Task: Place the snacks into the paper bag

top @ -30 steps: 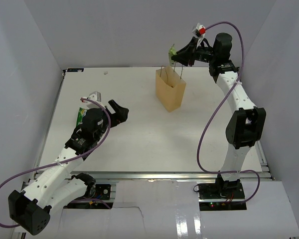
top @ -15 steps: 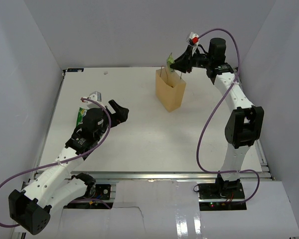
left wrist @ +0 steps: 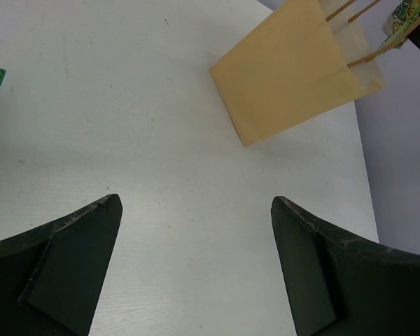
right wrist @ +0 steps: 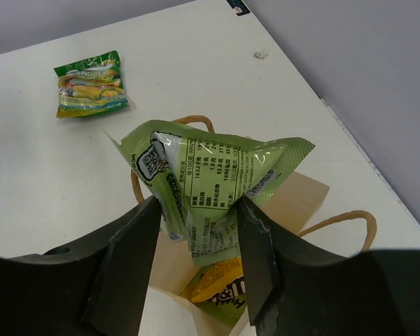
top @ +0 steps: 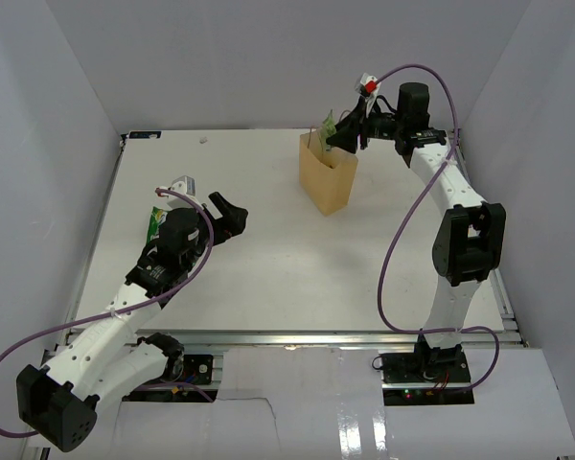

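The tan paper bag point(top: 328, 180) stands upright at the back of the table, also in the left wrist view point(left wrist: 287, 77). My right gripper point(top: 340, 137) point(right wrist: 197, 203) hangs just above its open mouth point(right wrist: 308, 192), opening around a crumpled green-and-white snack packet point(right wrist: 210, 175) point(top: 330, 126) that touches both fingers. Inside the bag lies a yellow packet with brown lettering point(right wrist: 224, 280). Another green packet point(right wrist: 91, 84) point(top: 155, 222) lies flat on the table at the left, beside my left gripper point(top: 220, 213) point(left wrist: 196, 203), which is open and holds nothing.
White walls close in the table on the left, back and right. The bag's two loop handles point(right wrist: 343, 220) stick up around the held packet. The right arm's purple cable point(top: 402, 240) loops over the right side of the table.
The right gripper has moved down with the green packet, closer to the bag's mouth, and its fingers stand wider apart. The left arm has not moved.
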